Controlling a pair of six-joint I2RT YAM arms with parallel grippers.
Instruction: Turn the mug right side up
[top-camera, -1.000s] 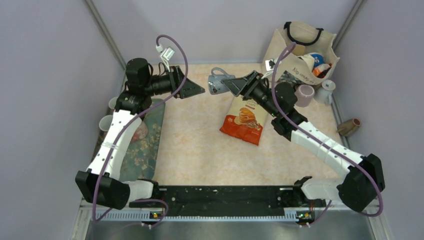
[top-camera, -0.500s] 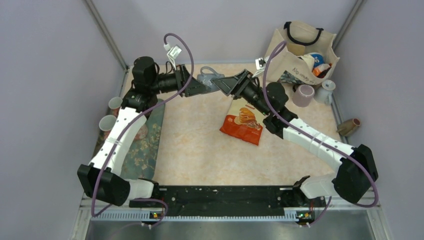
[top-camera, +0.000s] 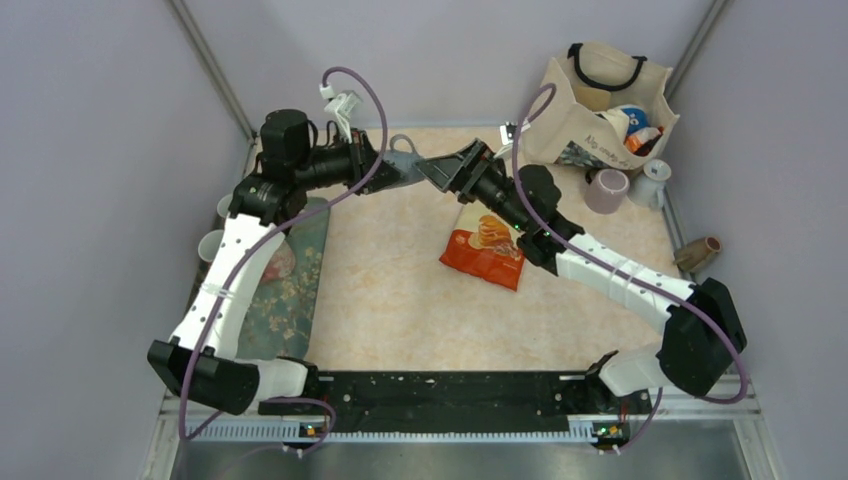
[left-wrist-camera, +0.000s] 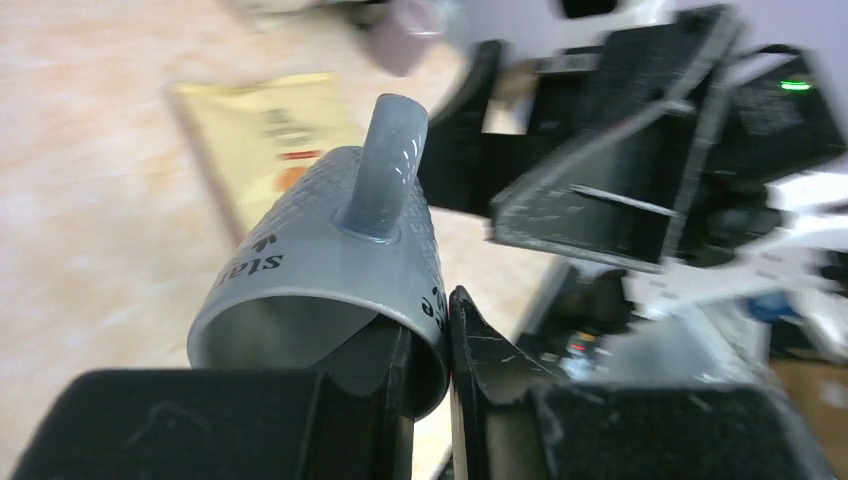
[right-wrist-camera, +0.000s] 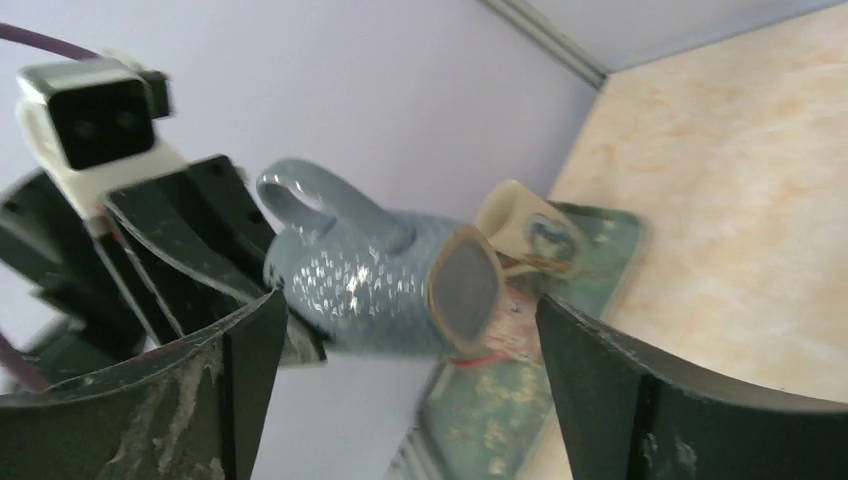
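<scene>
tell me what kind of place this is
Probably a robot lab test cell: plain walls box in a table, two arms bolted at its near edge, household props like a tote bag and snack bag.

Mug (left-wrist-camera: 320, 255) from right jaws to left jaws

Left arm (top-camera: 235, 262) and right arm (top-camera: 622, 277) both reached to the far side, wrists nearly nose to nose.
My left gripper (top-camera: 398, 172) pointed right, its fingers (left-wrist-camera: 480, 350) pinched tight on the mug (left-wrist-camera: 330, 250) wall, one inside the rim and one outside. My right gripper (top-camera: 445, 166) faced it, fingers (right-wrist-camera: 250, 340) spread wide to either side of the mug's base end.
</scene>
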